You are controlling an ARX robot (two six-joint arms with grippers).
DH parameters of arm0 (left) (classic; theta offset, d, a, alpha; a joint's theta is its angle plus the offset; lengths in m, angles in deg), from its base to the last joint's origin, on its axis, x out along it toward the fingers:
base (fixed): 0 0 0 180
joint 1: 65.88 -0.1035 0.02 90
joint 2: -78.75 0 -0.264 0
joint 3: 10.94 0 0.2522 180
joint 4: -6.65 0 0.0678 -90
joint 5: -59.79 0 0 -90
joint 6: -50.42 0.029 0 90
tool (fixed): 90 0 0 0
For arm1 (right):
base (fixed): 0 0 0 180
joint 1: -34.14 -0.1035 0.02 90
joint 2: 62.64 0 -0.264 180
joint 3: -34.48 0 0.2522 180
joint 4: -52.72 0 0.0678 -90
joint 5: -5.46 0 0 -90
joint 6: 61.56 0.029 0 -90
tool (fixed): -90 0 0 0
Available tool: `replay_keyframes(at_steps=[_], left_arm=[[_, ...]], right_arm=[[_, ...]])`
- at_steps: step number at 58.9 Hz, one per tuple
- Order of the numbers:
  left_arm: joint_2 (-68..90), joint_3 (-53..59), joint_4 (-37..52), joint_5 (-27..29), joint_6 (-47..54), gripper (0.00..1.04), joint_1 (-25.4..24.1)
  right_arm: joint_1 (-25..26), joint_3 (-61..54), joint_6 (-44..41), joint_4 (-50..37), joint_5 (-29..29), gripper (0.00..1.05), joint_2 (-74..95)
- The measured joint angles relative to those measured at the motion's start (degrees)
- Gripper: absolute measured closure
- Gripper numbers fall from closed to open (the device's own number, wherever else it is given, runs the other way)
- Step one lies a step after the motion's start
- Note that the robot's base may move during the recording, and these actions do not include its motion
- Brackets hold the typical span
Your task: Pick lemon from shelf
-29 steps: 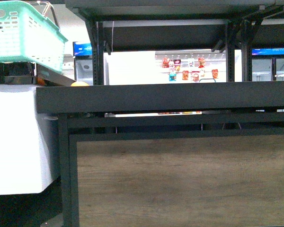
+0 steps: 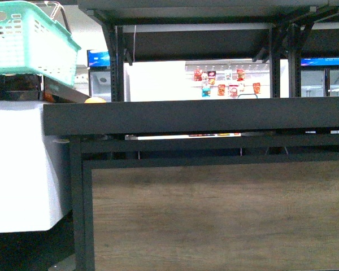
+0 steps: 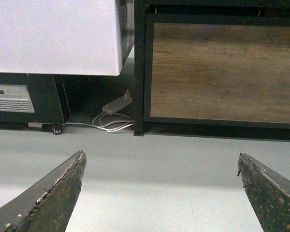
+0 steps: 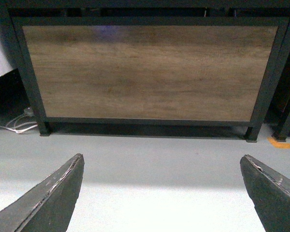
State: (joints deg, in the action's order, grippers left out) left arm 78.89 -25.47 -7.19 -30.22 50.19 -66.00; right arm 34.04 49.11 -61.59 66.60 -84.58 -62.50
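The black metal shelf (image 2: 198, 116) fills the front view, its wide tray edge running across at mid height above a wood panel. A small yellow rounded top (image 2: 95, 100) peeks over the tray's front edge at the left; too little shows to tell if it is the lemon. Neither arm appears in the front view. My left gripper (image 3: 160, 154) is open, hanging low over the grey floor and facing the shelf's lower left post (image 3: 139, 72). My right gripper (image 4: 162, 156) is open too, facing the wood panel (image 4: 150, 72) of the shelf base. Nothing lies between either pair of fingers.
A teal plastic basket (image 2: 28, 42) sits on a white cabinet (image 2: 20, 164) left of the shelf. A power strip with white cables (image 3: 117, 104) lies on the floor by the shelf's left foot. Behind the shelf are lit refrigerated cases (image 2: 226, 79).
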Motion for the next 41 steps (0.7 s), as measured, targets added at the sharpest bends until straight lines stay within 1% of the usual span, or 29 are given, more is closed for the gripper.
replay_keyframes(at_steps=[41], left_arm=[[0.00, 0.00, 0.00, 0.02, 0.00, 0.08, 0.00]], right_arm=[[0.00, 0.00, 0.00, 0.00, 0.02, 0.07, 0.00]])
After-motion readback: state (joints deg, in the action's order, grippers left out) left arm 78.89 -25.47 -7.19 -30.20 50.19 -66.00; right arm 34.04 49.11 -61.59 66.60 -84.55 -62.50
